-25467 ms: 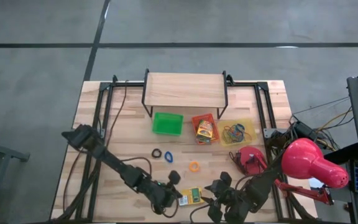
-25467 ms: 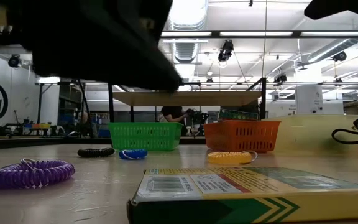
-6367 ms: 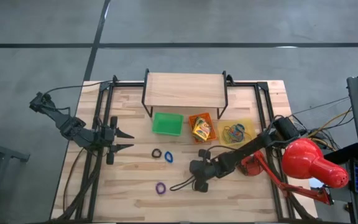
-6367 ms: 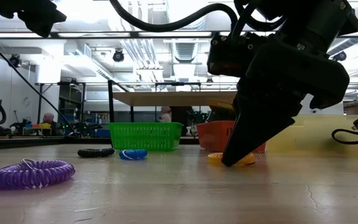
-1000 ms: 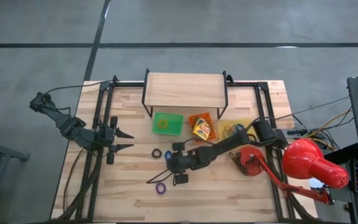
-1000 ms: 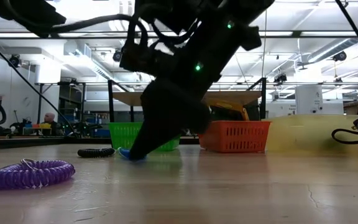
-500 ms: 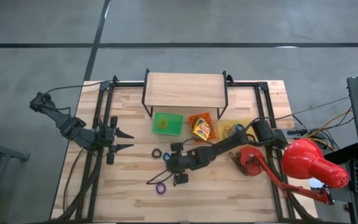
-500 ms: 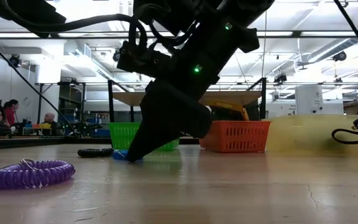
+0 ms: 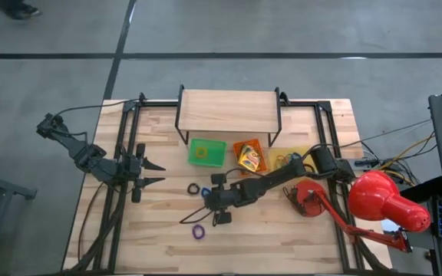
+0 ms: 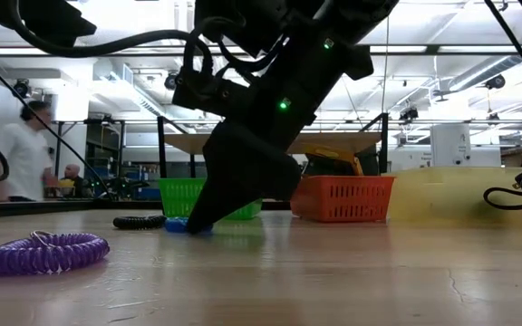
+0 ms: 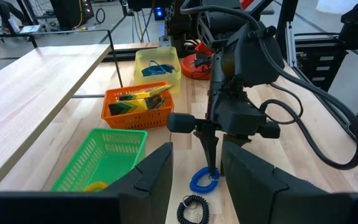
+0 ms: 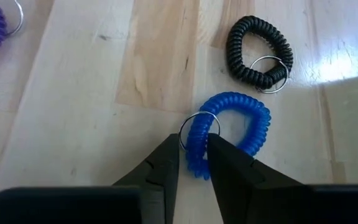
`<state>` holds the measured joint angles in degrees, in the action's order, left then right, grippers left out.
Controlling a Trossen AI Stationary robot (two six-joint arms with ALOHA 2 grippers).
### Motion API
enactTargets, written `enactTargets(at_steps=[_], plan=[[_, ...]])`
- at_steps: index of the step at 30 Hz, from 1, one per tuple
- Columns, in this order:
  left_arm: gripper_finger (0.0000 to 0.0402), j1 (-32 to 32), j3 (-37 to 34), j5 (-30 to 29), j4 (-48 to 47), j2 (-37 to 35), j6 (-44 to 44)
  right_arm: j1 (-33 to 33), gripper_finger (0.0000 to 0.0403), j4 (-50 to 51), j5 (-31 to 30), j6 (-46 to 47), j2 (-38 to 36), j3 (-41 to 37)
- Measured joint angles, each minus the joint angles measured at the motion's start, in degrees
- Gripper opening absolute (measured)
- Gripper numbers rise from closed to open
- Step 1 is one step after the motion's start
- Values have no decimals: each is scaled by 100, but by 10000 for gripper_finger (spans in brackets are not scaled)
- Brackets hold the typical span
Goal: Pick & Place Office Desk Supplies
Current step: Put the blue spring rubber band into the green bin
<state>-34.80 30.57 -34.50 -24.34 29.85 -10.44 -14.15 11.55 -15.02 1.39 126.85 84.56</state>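
A blue coiled rubber-band loop (image 12: 232, 134) with a metal ring lies flat on the table's middle, and my right gripper (image 12: 193, 165) is down on it, shut on its coil. A black loop (image 12: 258, 53) lies just beside it and a purple loop (image 9: 199, 231) lies nearer the front edge. In the high view my right gripper (image 9: 208, 196) stands in front of the green tray (image 9: 207, 152), which holds an orange loop. My left gripper (image 9: 153, 172) waits open at the table's left side. My right gripper pinches the blue loop's coil (image 12: 194, 152) between its two fingers, on the side where the metal ring (image 12: 191, 124) sits. The fingers come from above and point down, one inside the loop and one outside. The loop lies flat on the table.
Behind the loops stand the green tray, an orange tray (image 9: 252, 157) with a printed box, and a yellow tray (image 9: 291, 162) with several bands. A wooden shelf (image 9: 227, 111) stands at the back. A red desk lamp (image 9: 378, 203) is at the right. A person walks in the room behind.
My right gripper has come down to the blue loop, its fingertips down at the table. The loop still lies on the wood. My left arm has risen and moved to the table's left side.
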Motion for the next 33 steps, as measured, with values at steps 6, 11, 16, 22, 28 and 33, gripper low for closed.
enactTargets(at_steps=[6,11,16,22,28,33], plan=[[141,1,0,0,0,0,0,0,61,4,-14,11,0,-9],[141,1,0,1,0,0,1,9,48,4,-16,13,0,-9],[141,0,0,0,0,0,0,20,35,7,-13,13,0,-9],[141,-1,0,0,0,0,0,20,34,9,-11,13,0,-9],[141,0,0,0,0,0,0,20,34,9,-10,11,0,-9],[141,1,0,0,0,0,0,20,34,10,-9,11,0,-12]])
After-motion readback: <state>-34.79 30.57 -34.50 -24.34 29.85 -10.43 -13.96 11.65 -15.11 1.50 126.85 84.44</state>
